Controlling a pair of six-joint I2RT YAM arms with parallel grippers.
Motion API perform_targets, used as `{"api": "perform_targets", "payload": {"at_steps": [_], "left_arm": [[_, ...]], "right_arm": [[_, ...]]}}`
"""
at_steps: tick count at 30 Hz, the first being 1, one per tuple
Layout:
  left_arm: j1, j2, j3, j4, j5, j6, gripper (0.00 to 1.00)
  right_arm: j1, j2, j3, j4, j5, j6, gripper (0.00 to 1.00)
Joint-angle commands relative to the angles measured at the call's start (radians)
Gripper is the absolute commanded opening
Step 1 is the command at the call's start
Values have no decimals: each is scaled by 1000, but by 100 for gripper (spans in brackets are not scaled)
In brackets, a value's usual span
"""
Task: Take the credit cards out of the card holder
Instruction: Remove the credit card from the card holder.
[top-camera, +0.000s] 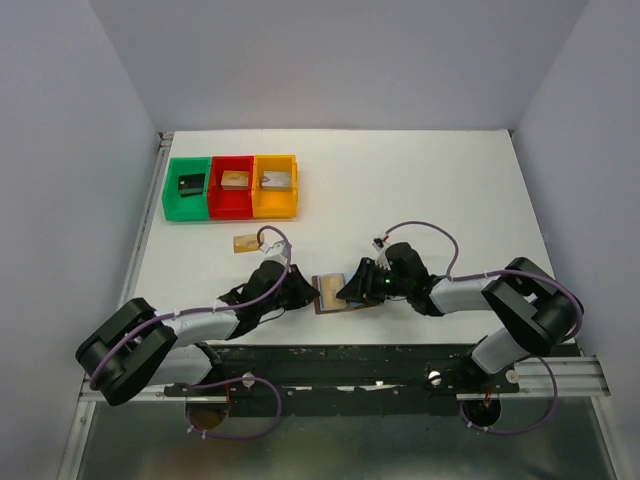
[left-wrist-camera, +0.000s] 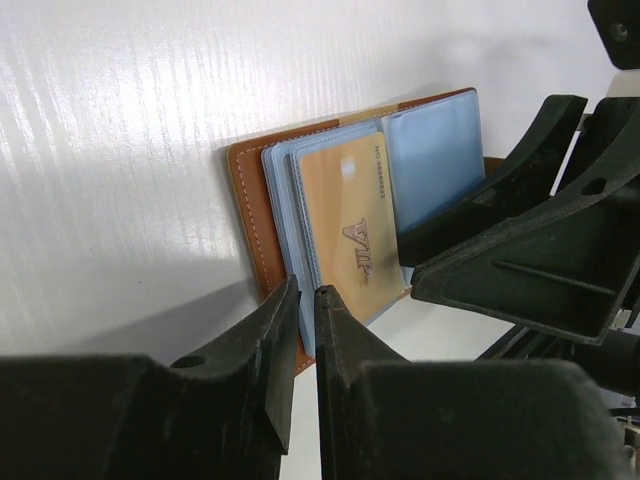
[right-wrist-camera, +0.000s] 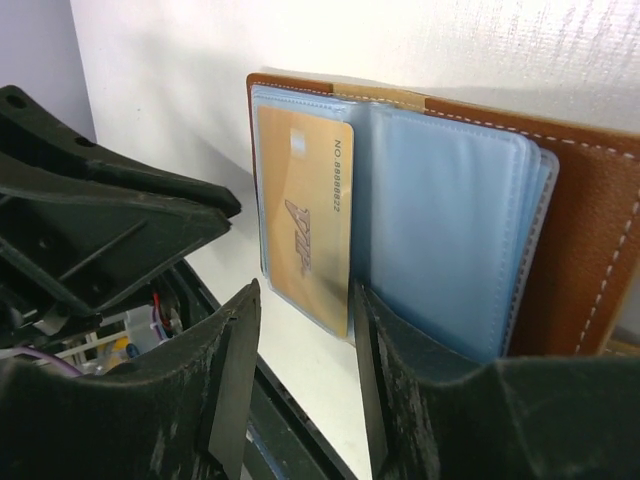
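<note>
The brown card holder (top-camera: 328, 292) lies open on the table between both grippers, pale blue pockets up. In the left wrist view my left gripper (left-wrist-camera: 305, 292) is slightly open at the near edge of the card holder (left-wrist-camera: 245, 210). A tan-gold credit card (right-wrist-camera: 305, 200) sticks partly out of a pocket. Its free end reaches the gap of my right gripper (right-wrist-camera: 303, 300), which stands open, one finger (right-wrist-camera: 420, 370) lying over the blue pockets. The same card (left-wrist-camera: 350, 230) shows in the left wrist view. Another tan credit card (top-camera: 243, 244) lies loose on the table.
Green (top-camera: 186, 187), red (top-camera: 232, 186) and orange (top-camera: 275, 185) bins stand in a row at the back left, each with a small block inside. The table's near edge runs just below the card holder. The two grippers (top-camera: 303, 292) (top-camera: 352, 288) are close together.
</note>
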Motion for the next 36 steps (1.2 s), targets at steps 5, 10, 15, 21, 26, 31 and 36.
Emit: {"api": "perform_targets", "payload": {"at_steps": [5,10,15,21,26,31,36], "left_arm": [[-6,-81,58,-49,-45,55,27],[-6,-19,81,9,4,67,27],[-6,57,84,63,39,56,27],[-6,123,90,91,57,48,27],[-6,152,104,91,61,55,27],[-6,182,119,78,48,73,27],[8,216,133,83,48,85,26]], "right_arm": [[3,-44,28,-111,53,-67,51],[4,-43,32,-114,47,-67,51],[4,-57,32,-137,60,-70,53],[4,-97,37,-196,108,-95,56],[4,-75,39,-166,73,-90,56],[4,-97,32,-167,76,-87,56],[4,-149,28,-201,96,-93,57]]}}
